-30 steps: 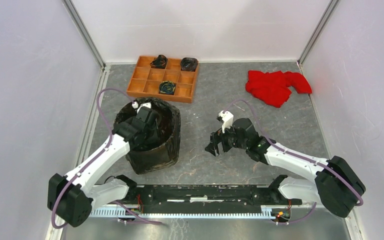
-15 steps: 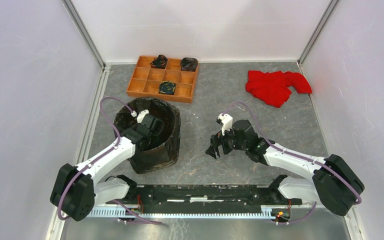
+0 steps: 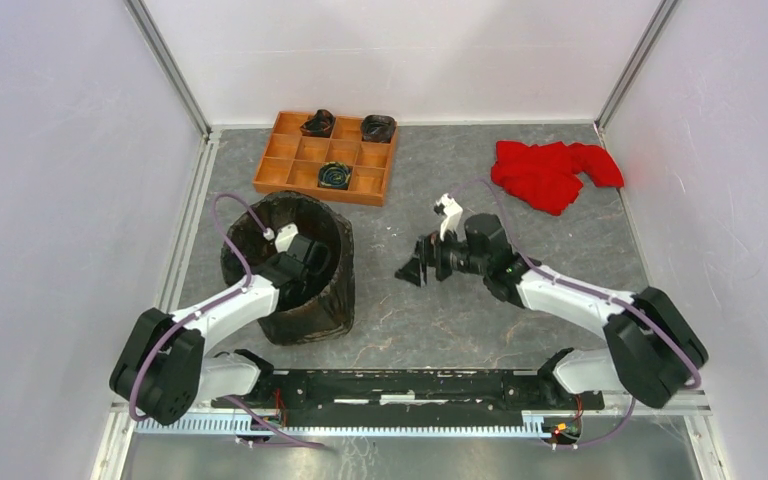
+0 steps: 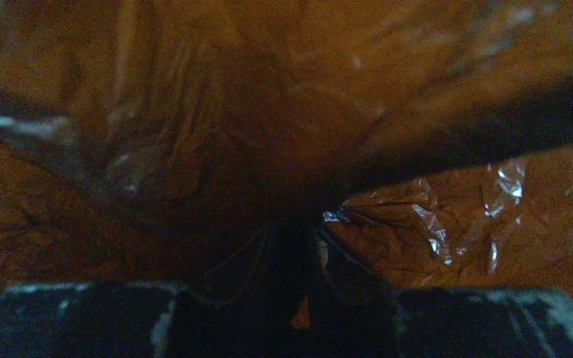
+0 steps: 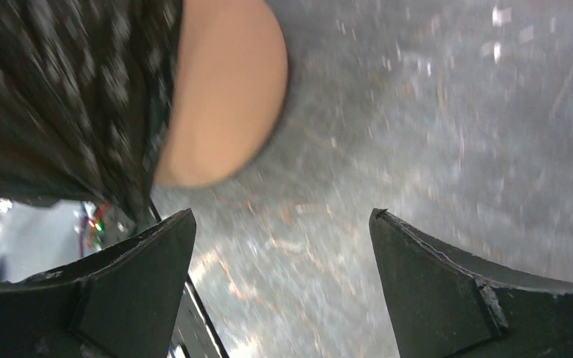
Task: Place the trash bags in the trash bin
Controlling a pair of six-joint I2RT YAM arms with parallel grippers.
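Observation:
The black trash bag (image 3: 338,292) lines the trash bin and hangs over its rim, hiding the bin's sides in the top view. My left gripper (image 3: 307,264) is down inside the bin. In the left wrist view it (image 4: 304,298) is shut on a bunched fold of the bag (image 4: 433,216), with the bin's orange glowing through the film. My right gripper (image 3: 412,270) is open and empty, held above the floor to the right of the bin. The right wrist view shows its spread jaws (image 5: 282,246), the peach bin (image 5: 224,97) and the bag's film (image 5: 60,97).
A wooden tray (image 3: 290,178) of square compartments with small rolled black bundles (image 3: 317,123) stands behind the bin. A red cloth (image 3: 550,172) lies at the back right. White walls close in left, back and right. The arms' black base rail (image 3: 400,385) runs along the front.
My left gripper has pulled back and sunk lower inside the bin with the bag. My right gripper has moved left and a little farther from the base.

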